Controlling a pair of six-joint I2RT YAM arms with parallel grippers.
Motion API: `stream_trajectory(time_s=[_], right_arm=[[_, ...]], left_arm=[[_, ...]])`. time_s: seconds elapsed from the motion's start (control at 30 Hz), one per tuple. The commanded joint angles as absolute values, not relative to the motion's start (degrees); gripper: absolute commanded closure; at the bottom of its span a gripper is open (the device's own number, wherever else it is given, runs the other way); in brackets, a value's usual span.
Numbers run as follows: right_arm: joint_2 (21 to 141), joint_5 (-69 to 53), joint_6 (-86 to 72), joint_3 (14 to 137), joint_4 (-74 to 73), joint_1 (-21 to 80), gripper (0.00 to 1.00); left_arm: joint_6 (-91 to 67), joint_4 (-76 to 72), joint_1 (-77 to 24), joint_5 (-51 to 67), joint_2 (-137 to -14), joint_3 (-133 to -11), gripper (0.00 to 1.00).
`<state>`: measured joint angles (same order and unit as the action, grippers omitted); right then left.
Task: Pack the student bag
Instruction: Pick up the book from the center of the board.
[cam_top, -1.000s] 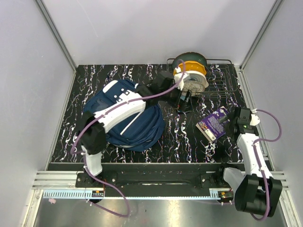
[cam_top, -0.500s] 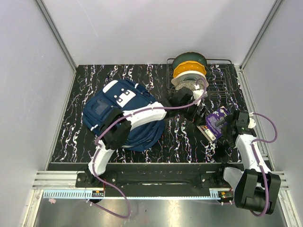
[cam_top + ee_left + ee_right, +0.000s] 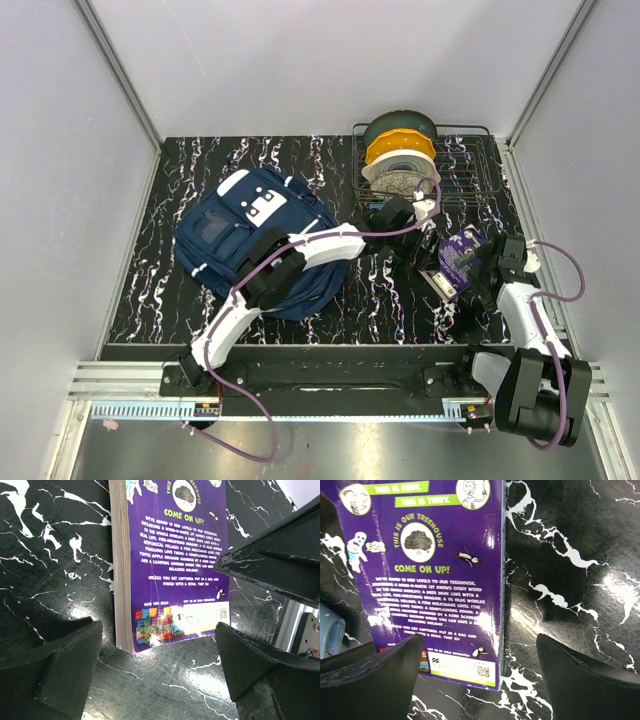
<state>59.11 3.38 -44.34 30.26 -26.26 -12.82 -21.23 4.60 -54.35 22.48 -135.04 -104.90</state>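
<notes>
I am logging the student bag (image 3: 250, 240) as lying slumped on the left half of the bench (image 3: 160, 300), closer to the near edge than to the far left corner, with its white patch and blue-grey square patch facing up. The left arm is reaching from its base across the bag's near right side, so part of the navy fabric is being hidden under the white links. The left gripper (image 3: 422, 243) is hanging over the right-centre of the bench, just beside a purple book (image 3: 458, 258). In the left wrist view its fingers (image 3: 55, 665) are standing spread wide, with the book's (image 3: 172, 560) lower end showing between them and nothing being pinched. The right gripper (image 3: 482, 264) is sitting at the book's other side, towards the right edge. In the right wrist view its jaws are likewise standing wide apart over the back cover (image 3: 430, 570), and I am seeing no contact with it. The book is lying back cover up; I cannot tell whether it is fully flat. A wire rack (image 3: 472, 172) holding dishes (image 3: 400, 155) is standing in the far right corner.
</notes>
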Motion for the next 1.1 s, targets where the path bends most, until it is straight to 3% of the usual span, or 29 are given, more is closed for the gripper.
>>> stream_trajectory(time_s=[0.0,0.3,0.43,0.73,0.93,1.03,1.07], right_arm=[[61.95,2.29,-44.12,29.79,-23.03,-13.71,0.0],[67.67,-3.51,-45.27,28.74,-16.35,-13.97,0.0],[68.47,-5.0,-45.26,27.95,-14.24,-13.97,0.04],[60.03,-13.27,-49.39,21.1,-8.0,-13.97,0.28],[56.69,-17.84,-49.39,18.55,-7.82,-13.97,0.35],[54.67,-19.42,-49.13,17.49,-7.82,-13.97,0.44],[54.06,-19.86,-49.13,17.14,-8.0,-13.97,0.53]], left_arm=[[-22.06,0.18,-54.32,21.97,-135.53,-107.23,0.01],[-23.38,0.18,-54.05,25.04,-137.11,-105.65,0.01],[-24.96,-0.97,-54.05,29.17,-137.46,-104.41,0.07],[-26.1,0.18,-54.32,30.41,-135.36,-101.79,0.36],[-27.77,-2.63,-55.28,29.44,-132.37,-97.48,0.62],[-28.21,-3.25,-55.81,29.09,-131.14,-95.54,0.69],[-28.21,-3.51,-55.98,28.83,-130.78,-94.93,0.75]])
